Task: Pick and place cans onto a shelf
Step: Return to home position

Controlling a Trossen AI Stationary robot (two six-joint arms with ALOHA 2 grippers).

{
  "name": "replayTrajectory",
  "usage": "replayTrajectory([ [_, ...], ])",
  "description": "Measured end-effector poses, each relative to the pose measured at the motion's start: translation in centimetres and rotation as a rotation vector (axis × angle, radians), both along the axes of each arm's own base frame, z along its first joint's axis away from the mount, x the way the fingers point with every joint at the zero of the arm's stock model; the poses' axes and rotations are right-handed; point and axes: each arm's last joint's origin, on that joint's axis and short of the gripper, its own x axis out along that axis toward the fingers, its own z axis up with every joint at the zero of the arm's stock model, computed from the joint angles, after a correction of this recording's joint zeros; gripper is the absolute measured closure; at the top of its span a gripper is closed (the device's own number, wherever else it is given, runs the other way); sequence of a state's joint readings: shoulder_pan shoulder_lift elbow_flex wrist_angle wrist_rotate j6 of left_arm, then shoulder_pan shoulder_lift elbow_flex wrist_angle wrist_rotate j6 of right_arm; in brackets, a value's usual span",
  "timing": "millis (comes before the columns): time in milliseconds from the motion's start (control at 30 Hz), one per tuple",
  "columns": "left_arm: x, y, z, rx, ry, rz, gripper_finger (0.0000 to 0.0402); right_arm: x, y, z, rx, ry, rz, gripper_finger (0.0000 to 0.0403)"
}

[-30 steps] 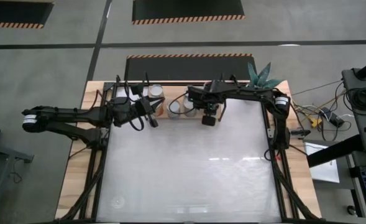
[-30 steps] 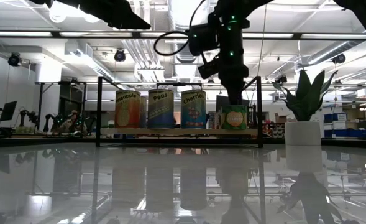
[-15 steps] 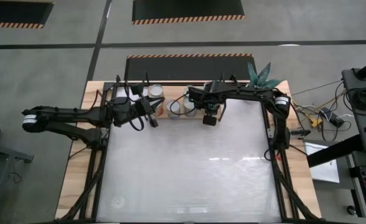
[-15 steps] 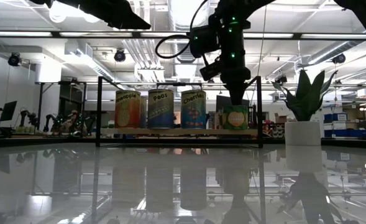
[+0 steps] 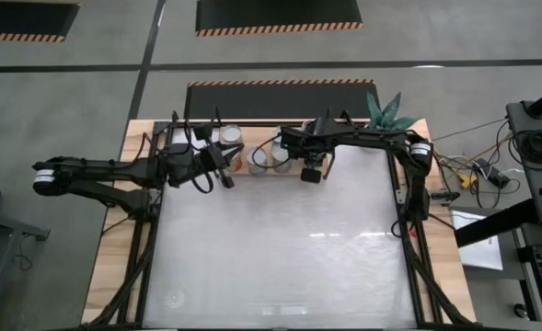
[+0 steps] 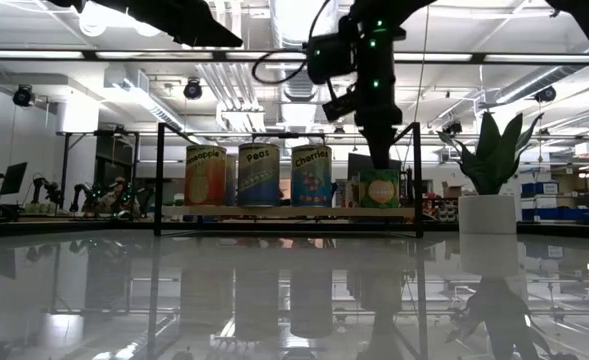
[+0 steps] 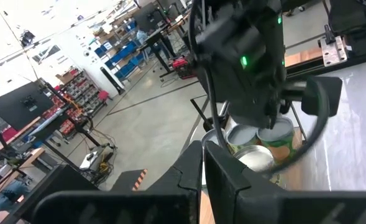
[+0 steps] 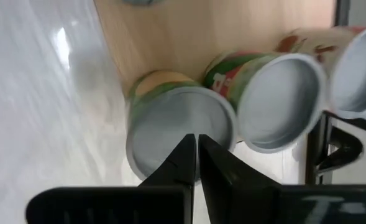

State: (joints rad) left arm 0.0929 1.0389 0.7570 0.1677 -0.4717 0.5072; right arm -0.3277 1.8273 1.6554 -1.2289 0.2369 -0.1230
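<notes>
The shelf (image 6: 274, 212), a wooden board in black rods, stands at the table's far edge. Three tall cans (image 6: 259, 175) and a shorter green-labelled can (image 6: 379, 189) stand upright on it. My right gripper (image 6: 380, 160) is shut and points down right over the green can's silvery lid (image 8: 170, 127). In the high view the right gripper (image 5: 310, 172) hides that can. My left gripper (image 5: 224, 167) is shut and empty, level, beside the shelf's left end. It also shows in the left wrist view (image 7: 203, 163). My right gripper comes from above, its shut fingertips (image 8: 186, 152) over the green can's lid near the rim (image 8: 146, 163). I cannot tell whether they touch the lid. The can stands upright on the shelf board.
A white plant pot (image 6: 487, 212) with a green plant (image 5: 386, 110) stands at the far right, beside the shelf. Black frame rods (image 5: 151, 230) run along the table's left and right sides. The white tabletop (image 5: 280, 248) stretches in front of the shelf.
My right gripper has gone a little toward the table's far edge, still shut above the green can.
</notes>
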Motion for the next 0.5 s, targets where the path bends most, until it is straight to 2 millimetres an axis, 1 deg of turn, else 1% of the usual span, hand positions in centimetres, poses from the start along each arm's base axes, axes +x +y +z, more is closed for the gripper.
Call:
replayTrajectory([
  [167, 0.0, 0.0, 0.0, 0.000, 0.000, 0.000, 0.0402, -0.6, 0.7, 2.2, -0.027, -0.091, -0.007, 0.0394],
  [233, 0.0, 0.0, -0.1, -0.003, 0.007, -0.001, 0.0402, -0.8, 1.5, 3.3, -0.049, -0.190, 0.013, 0.0394],
  [367, -0.7, -0.4, -0.3, -0.038, 0.049, -0.018, 0.0402, -1.4, 4.1, 4.8, -0.056, -0.465, 0.138, 0.0394],
  [433, -1.4, -0.8, -0.5, -0.073, 0.092, -0.049, 0.0402, -2.1, 5.5, 5.0, -0.077, -0.590, 0.216, 0.0394],
  [500, -2.5, -1.4, -0.7, -0.126, 0.143, -0.124, 0.0402, -3.2, 6.9, 5.0, -0.110, -0.702, 0.283, 0.0394],
])
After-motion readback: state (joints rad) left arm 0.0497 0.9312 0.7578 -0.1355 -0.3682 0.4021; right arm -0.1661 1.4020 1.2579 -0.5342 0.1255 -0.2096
